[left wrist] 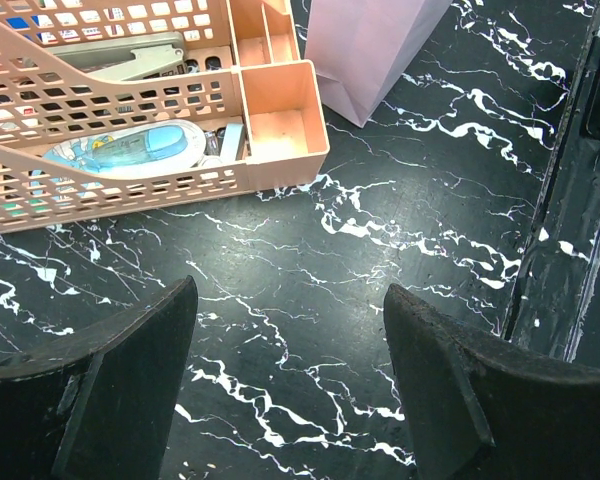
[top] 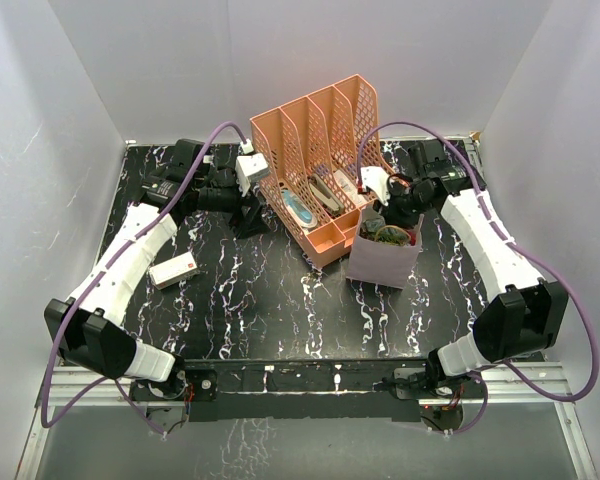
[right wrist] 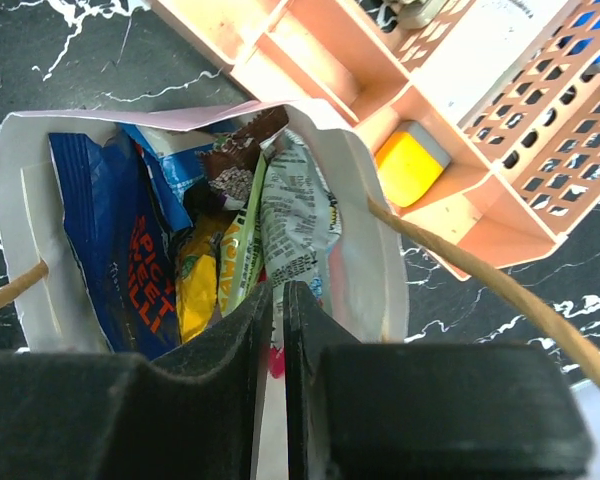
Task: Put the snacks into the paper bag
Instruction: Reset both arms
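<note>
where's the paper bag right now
In the top view the paper bag stands right of centre on the table, right beside the near corner of the peach organiser, with the right gripper at its open mouth.

The overhead view is evenly and brightly lit from above, the pale walls (top: 60,100) near white and the shadows under the arms (top: 130,260) faint on the glossy black tabletop (top: 280,300), which shows no hard glare. Both wrist views are sharp at mid-distance, but the left pincer (left wrist: 290,295) and right pincer (right wrist: 278,290) loom dark and soft-edged up close. Inside the paper bag (right wrist: 20,200) the snacks (right wrist: 295,210) catch small highlights; its near handle (right wrist: 480,275) is blurred.
</note>
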Controlling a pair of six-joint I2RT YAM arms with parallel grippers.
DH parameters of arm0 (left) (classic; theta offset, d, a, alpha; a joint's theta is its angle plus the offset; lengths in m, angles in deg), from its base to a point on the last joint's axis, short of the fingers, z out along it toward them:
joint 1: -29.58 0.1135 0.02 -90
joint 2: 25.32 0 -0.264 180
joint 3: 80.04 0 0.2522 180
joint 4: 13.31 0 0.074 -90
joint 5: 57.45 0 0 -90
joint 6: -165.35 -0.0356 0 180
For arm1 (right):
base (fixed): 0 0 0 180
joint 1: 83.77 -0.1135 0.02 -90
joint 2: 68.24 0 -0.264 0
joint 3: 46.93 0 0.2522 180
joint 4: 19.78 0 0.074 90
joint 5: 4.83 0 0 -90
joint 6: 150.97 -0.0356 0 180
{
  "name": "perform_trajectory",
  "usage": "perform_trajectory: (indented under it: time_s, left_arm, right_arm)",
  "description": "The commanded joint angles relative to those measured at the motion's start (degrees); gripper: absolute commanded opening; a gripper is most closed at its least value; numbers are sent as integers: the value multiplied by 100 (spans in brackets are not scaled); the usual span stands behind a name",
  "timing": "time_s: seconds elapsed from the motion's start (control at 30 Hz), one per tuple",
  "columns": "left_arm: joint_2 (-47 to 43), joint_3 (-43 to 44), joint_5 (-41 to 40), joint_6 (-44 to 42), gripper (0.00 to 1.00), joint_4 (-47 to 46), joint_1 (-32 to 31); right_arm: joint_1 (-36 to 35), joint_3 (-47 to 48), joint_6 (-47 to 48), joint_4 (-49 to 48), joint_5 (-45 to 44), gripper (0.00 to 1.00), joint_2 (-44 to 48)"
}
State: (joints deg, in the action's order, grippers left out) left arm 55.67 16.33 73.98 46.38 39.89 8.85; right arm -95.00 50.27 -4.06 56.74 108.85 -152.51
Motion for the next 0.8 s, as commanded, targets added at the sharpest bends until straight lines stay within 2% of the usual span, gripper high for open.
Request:
perform_trajectory:
  time_s: [0.0, 0.2, 0.37, 0.47, 0.63, 0.77]
  left_arm:
    - [-233, -43, 198, -82, 74, -20, 40]
    - [-363, -69, 209, -78, 74, -32, 41]
    - [-433, -125, 127, -43, 74, -111, 74]
    - [-472, -208, -230, 357, 74, -449, 151]
    - [-543, -375, -1268, 1427, 75, -1197, 614]
    - [-642, -537, -2026, 1945, 80, -1617, 1001]
  right_arm:
    - [15, -180, 4, -220, -15, 13, 26]
    - [15, -350, -16, -233, -7, 13, 22]
    - [15, -118, -131, -207, 60, 14, 116]
    - [15, 76, -537, -395, 84, 23, 271]
    - [15, 326, -1654, -912, -20, 49, 492]
    - [15, 498, -2434, -1187, -179, 64, 685]
